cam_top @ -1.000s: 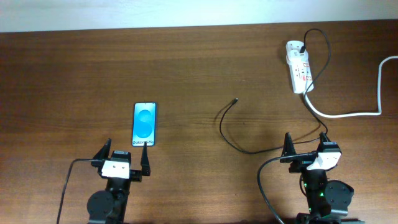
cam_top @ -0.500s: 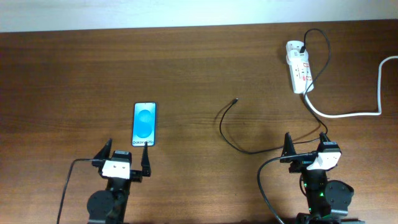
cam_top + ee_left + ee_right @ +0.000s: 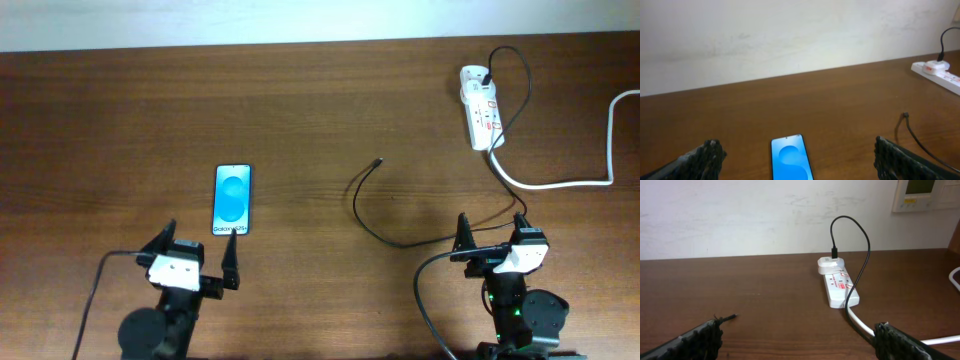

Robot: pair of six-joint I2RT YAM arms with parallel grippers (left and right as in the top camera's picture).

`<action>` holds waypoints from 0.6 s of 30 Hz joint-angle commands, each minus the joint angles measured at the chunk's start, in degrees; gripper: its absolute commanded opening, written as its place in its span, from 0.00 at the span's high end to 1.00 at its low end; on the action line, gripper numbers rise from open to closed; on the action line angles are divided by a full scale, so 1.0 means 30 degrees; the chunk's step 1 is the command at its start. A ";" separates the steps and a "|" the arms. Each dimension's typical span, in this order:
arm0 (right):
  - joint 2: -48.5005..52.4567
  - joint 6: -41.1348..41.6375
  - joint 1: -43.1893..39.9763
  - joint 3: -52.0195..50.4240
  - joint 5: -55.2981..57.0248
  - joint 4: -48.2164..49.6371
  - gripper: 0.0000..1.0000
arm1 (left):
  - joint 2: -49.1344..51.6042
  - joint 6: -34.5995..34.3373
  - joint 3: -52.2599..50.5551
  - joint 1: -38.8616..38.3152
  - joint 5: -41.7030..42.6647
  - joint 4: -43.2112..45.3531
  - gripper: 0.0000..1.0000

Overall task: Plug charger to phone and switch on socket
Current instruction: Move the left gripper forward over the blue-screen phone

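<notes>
Presently, left tool point(image 3: 201, 240) and right tool point(image 3: 490, 222) stand wide open, empty, at the table's point(image 3: 100, 120) near edge; phone point(image 3: 232, 199) lies just beyond the left, charger point(image 3: 360, 205) tip loose mid-table.

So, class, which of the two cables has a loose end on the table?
The thin black charger, tip near mid-table; the thick white cord runs out of view rightward.

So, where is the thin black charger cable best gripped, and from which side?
Just behind its small connector tip, from above, closing across the cable. That end lies free on the brown wooden table; the far end is plugged into the white power strip.
</notes>
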 commanded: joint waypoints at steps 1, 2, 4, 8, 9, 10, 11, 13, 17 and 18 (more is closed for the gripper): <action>-0.0146 0.0095 0.0015 -0.0095 0.0160 -0.0138 0.02 | 0.2317 -0.0277 0.1974 0.0117 0.0270 -0.0758 0.01; -0.0146 0.0087 0.0015 -0.0095 0.0160 -0.0138 0.02 | 0.3016 -0.0270 0.2506 0.0117 0.0262 -0.1027 0.01; -0.0146 0.0087 0.0015 -0.0095 0.0160 -0.0146 0.02 | 0.4532 -0.0270 0.3650 0.0117 0.0262 -0.1552 0.01; -0.0146 0.0087 0.0015 -0.0095 0.0160 -0.0138 0.02 | 0.7745 -0.0270 0.6273 0.0117 0.0350 -0.3315 0.01; -0.0146 0.0087 0.0015 -0.0095 0.0160 -0.0146 0.02 | 0.8590 -0.0277 0.6951 0.0117 0.0692 -0.3774 0.01; -0.0146 0.0095 0.0015 -0.0095 0.0160 -0.0138 0.02 | 0.9209 -0.0277 0.7431 0.0117 0.1158 -0.4058 0.01; -0.0146 0.0095 0.0015 -0.0095 0.0160 -0.0138 0.02 | 0.9967 -0.0415 0.7970 0.0117 0.1851 -0.4342 0.01; -0.0146 0.0095 0.0015 -0.0095 0.0160 -0.0138 0.02 | 1.1183 -0.0408 0.8684 0.0117 0.3446 -0.4750 0.01; -0.0146 0.0087 0.0015 -0.0095 0.0160 -0.0138 0.02 | 1.2815 -0.0401 0.8852 0.0117 0.6339 -0.4750 0.01; -0.0146 0.0095 0.0015 -0.0095 0.0160 -0.0138 0.02 | 1.3376 -0.0401 0.8852 0.0117 0.6878 -0.4860 0.01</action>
